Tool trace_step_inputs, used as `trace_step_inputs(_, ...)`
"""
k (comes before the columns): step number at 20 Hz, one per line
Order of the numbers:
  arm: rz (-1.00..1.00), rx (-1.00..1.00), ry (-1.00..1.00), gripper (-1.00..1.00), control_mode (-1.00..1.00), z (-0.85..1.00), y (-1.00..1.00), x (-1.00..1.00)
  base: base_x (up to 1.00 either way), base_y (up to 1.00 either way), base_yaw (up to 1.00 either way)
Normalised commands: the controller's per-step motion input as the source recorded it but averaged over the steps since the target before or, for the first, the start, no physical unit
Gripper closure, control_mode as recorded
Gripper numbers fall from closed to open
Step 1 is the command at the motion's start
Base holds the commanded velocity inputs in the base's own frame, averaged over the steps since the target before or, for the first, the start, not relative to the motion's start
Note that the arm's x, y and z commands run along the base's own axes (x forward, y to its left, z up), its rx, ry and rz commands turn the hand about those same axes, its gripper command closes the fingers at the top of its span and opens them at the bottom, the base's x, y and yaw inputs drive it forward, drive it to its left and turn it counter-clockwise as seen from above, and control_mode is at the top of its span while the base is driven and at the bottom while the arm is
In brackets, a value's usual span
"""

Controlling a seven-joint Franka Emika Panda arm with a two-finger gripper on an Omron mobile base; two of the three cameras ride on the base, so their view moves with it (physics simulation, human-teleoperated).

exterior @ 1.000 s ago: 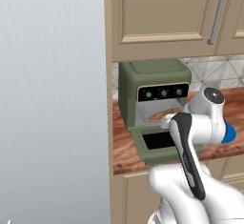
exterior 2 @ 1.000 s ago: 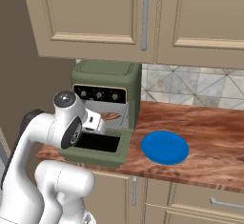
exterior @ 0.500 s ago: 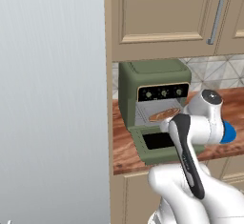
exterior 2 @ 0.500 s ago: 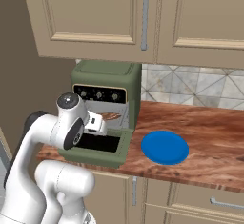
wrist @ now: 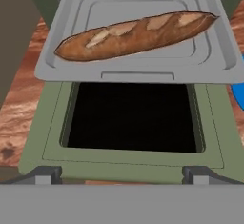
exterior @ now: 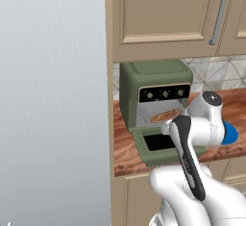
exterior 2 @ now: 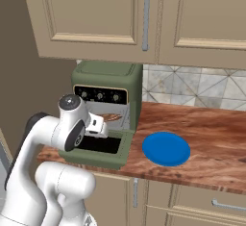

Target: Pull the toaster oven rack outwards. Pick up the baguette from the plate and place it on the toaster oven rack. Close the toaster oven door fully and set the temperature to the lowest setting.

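With its jaws spread wide and nothing held, the gripper hovers over the lowered door, whose front edge lies just beside the fingertips. If the door gets swung up now, it would likely jam against the pulled-out rack. On the rack lies the baguette, diagonally. Beside the oven, the plate holds nothing.

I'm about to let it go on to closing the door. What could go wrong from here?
1. The baguette lies on the toaster oven rack, which is pulled out over the open toaster oven door; lifting the door could hit the rack.
2. One end of the baguette reaches the rack's edge and could get knocked off.
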Motion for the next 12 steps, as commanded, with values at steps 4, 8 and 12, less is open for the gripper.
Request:
trace_step_inputs(4,0.01,0.00,0.00,-1.00,-1.00,-0.03,0.00,0.03,0.00,0.00,0.00)
trace_step_inputs(8,0.01,0.00,0.00,-1.00,-1.00,-0.04,0.00,0.13,0.00,0.00,0.00)
trace_step_inputs(12,0.00,0.00,0.00,-1.00,-1.00,0.00,0.00,0.46,0.00,0.00,0.00)
